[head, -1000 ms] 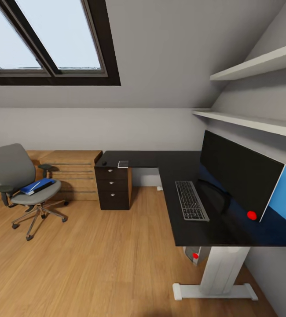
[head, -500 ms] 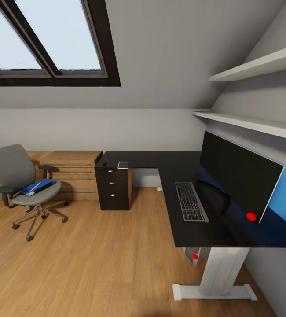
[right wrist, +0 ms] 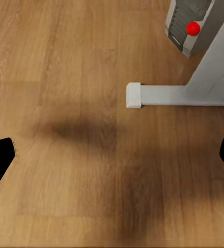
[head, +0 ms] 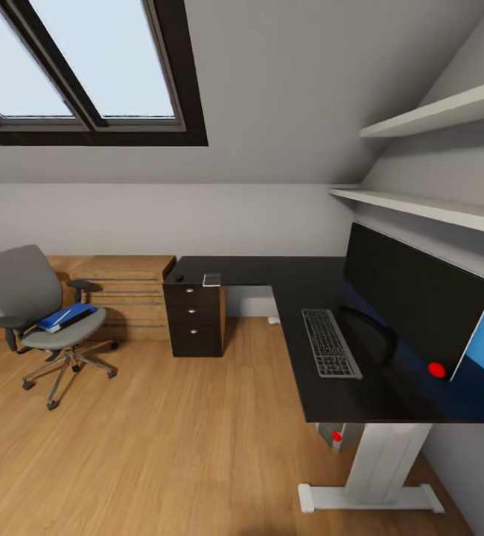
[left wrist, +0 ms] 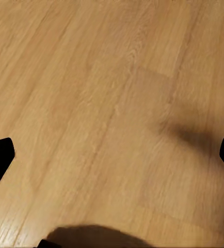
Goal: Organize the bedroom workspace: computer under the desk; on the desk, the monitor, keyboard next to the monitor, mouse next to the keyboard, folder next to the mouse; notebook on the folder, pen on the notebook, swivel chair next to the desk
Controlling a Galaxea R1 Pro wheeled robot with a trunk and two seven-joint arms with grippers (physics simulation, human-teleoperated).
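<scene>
My left claw (left wrist: 112, 155) hangs over bare wood floor (left wrist: 91, 77) with its fingertips spread wide at the edges of its wrist view, nothing between them. My right claw (right wrist: 112, 155) is just as wide and just as empty, pointing down at the floor near the white foot bar (right wrist: 163, 95) of the desk's pedestal leg; the computer (right wrist: 192, 26) with its red light sits beside that leg, under the tabletop (head: 301, 275).

Farther out, in the head view, the monitor (head: 413, 298) stands on the tabletop with the keyboard (head: 331, 342) lying just in front of it. At the far corner of the tabletop, above a dark drawer unit (head: 193, 316), I see a small dark thing that I take for the mouse (head: 178, 278) and, near it, the thin grey notebook (head: 211, 279). I cannot make out a pen. The swivel chair (head: 37, 313) stands well apart from the desk, by the low oak shelving (head: 123, 286), with the blue folder (head: 65, 316) on its seat.

I judge that computer, monitor and keyboard already meet the task, and that I am on approach with nothing picked up. The next move calls for driving to either the far corner or the chair, close enough that an arm reaches the mouse or folder.
</scene>
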